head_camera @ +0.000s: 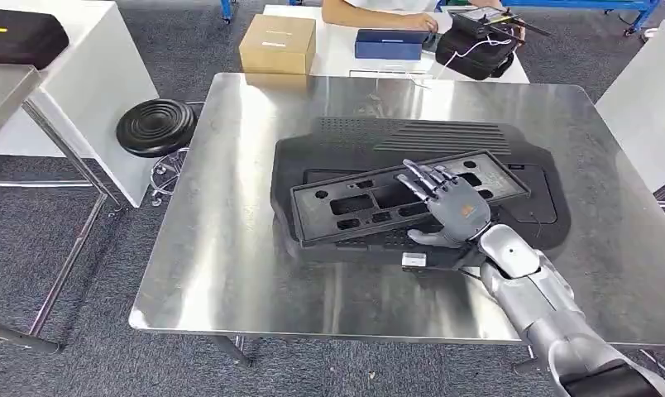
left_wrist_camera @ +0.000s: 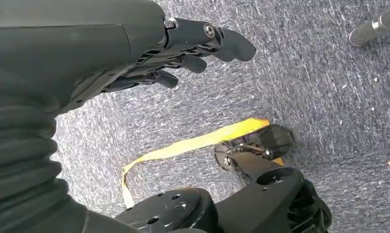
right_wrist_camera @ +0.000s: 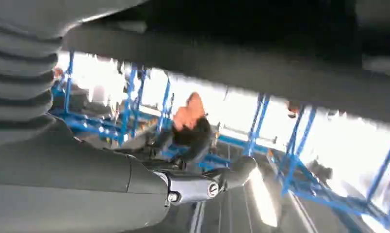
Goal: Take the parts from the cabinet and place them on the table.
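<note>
Two black parts lie on the shiny metal table [head_camera: 230,248] in the head view. One is a big flat black panel [head_camera: 495,157] with ribs and little holes near its far edge. On top of it sits a long black frame [head_camera: 354,203] full of cut-out windows, a bit tilted across the panel. The right hand [head_camera: 449,203] is over the near right part of the frame, with its fingers stretched forward on top and its thumb by the frame's near edge. It is open, not gripping the frame. The silver right arm [head_camera: 536,298] comes in from the lower right corner. Past the table stands a white desk [head_camera: 337,50] with a brown cardboard box [head_camera: 277,43], a blue box [head_camera: 389,44] and a black bag [head_camera: 476,50] — a person's arm [head_camera: 370,12] lies on it too. A round black stool [head_camera: 155,126] stands left of the table.

From the left wrist, the left hand [left_wrist_camera: 183,53] hangs over grey carpet [left_wrist_camera: 319,87]. Its fingers are loose, a little bent, and hold nothing. A yellow strap [left_wrist_camera: 193,143] lies on the carpet.

From the right wrist, the picture is blurry. The right hand's thumb [right_wrist_camera: 232,177] sticks out under a dark edge — most likely the frame, but too blurred to be sure. Far off are blue racks [right_wrist_camera: 280,145] and bright windows.
</note>
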Motion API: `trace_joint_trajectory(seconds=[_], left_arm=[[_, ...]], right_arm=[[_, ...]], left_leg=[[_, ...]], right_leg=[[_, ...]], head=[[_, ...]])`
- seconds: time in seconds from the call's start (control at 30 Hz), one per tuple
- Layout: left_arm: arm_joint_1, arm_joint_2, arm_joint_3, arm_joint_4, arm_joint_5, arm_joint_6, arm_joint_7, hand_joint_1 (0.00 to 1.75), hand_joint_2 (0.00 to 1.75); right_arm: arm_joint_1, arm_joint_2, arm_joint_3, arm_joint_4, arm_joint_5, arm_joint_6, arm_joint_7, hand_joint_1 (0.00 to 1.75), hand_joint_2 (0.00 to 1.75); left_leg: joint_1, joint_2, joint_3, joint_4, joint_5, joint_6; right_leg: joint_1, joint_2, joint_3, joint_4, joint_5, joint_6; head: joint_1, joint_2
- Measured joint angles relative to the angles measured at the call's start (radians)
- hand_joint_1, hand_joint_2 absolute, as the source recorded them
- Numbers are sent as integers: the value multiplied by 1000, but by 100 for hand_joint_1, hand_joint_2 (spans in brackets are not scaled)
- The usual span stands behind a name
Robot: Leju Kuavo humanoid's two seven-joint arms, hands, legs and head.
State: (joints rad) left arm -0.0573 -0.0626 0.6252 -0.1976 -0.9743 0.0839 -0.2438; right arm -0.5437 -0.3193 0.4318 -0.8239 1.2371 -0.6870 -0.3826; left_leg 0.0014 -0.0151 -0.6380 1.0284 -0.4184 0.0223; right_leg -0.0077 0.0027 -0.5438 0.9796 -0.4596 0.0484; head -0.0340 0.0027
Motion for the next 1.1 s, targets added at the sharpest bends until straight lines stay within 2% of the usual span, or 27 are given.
trace_joint_trajectory(seconds=[0.1, 0.17, 0.3, 0.4, 0.5, 0.7, 0.8, 0.9, 1.03, 1.1], left_arm=[[0, 0, 0, 0, -1, 2, -3, 0, 0], [0, 0, 1, 0, -6, 5, -6, 0, 0], [1, 0, 2, 0, -18, 12, -10, 0, 0], [2, 0, 4, 0, -20, 14, -10, 0, 0], [2, 0, 11, 0, -21, 14, -11, 0, 0], [3, 0, 12, 0, -23, 11, -11, 0, 0], [3, -1, 13, 0, -29, 8, -10, 0, 0], [3, -3, 15, 0, -34, 7, -10, 0, 0], [3, -7, 18, 0, -41, 8, -8, 0, 0], [3, -9, 18, 0, -42, 8, -8, 0, 0]], right_arm=[[-1, 4, 0, 27, -25, 34, -3, 0, 0], [-4, 5, 0, 43, -66, 84, -20, 0, 0], [0, 6, 1, 52, -214, 271, -87, 0, 0], [2, 5, 6, 52, -245, 355, -103, 0, 0], [2, 3, 11, 50, -257, 392, -103, 0, 0], [1, 2, 21, 47, -255, 416, -103, 0, 0], [-12, 3, 50, 40, -228, 428, -80, 0, 0], [-17, 5, 98, 25, -165, 363, -23, 0, 0], [-11, 10, 158, -25, -48, 222, 73, 0, 0], [-10, 13, 172, -48, -30, 199, 90, 0, 0]], left_leg=[[0, 0, 0, 0, 0, 0], [0, 0, 0, 0, 0, 0], [0, 0, 0, 0, 0, 0], [0, 0, 0, 0, 0, 0], [0, 1, 0, 0, 0, 0], [0, 0, 0, 0, 0, 0], [0, 3, 0, 0, 0, 0], [0, 3, 1, 0, 0, 0], [0, 2, 1, 0, 0, 0], [0, 2, 1, 0, 0, 0]], right_leg=[[0, 0, 0, 0, 0, 0], [0, 0, 0, 0, 0, 0], [0, 0, 0, 0, 0, 0], [0, 0, 0, 0, 0, 0], [0, 0, 0, 0, 0, 0], [0, 0, 0, 0, 0, 0], [0, 1, 0, 0, 0, 0], [0, 1, 0, 0, 0, 0], [0, 0, 0, 0, 0, 0], [0, 1, 0, 0, 0, 0]], head=[[0, 0], [0, 0], [0, 0], [0, 0], [0, 0], [0, 0], [0, 0], [0, 0], [0, 0], [0, 0]])
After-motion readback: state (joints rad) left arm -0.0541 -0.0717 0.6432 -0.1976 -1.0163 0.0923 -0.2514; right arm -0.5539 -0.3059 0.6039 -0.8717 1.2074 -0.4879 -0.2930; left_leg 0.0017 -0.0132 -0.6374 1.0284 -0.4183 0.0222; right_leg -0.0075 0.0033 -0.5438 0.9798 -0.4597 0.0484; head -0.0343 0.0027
